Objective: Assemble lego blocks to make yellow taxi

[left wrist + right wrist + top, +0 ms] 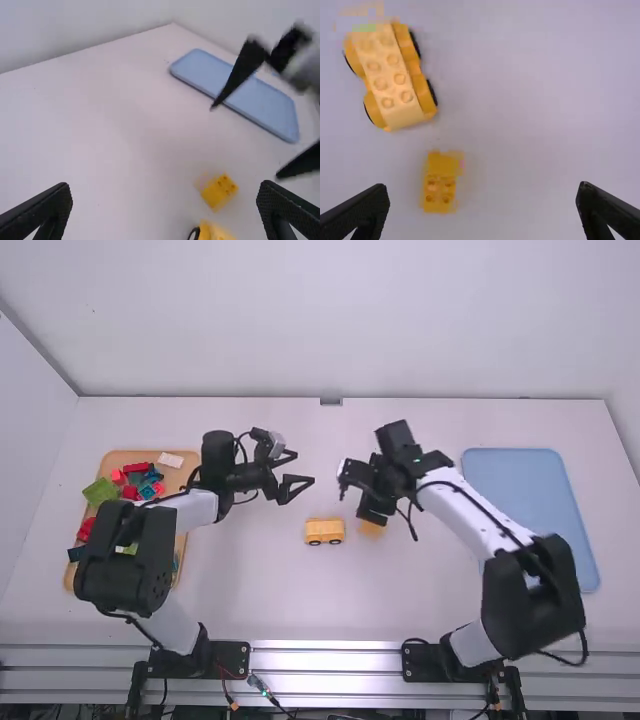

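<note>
Partly, the gaping right pincer (350,504) hides the yellow block (372,530), the left pincer (305,467) gaping too

Plain white walls (350,320), white table (240,590).

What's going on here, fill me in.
The job is building a yellow taxi, but the left gripper and right gripper are both open and empty. A yellow wheeled piece and a smaller yellow block sit apart on the table. More coloured blocks lie in the tan tray.
</note>
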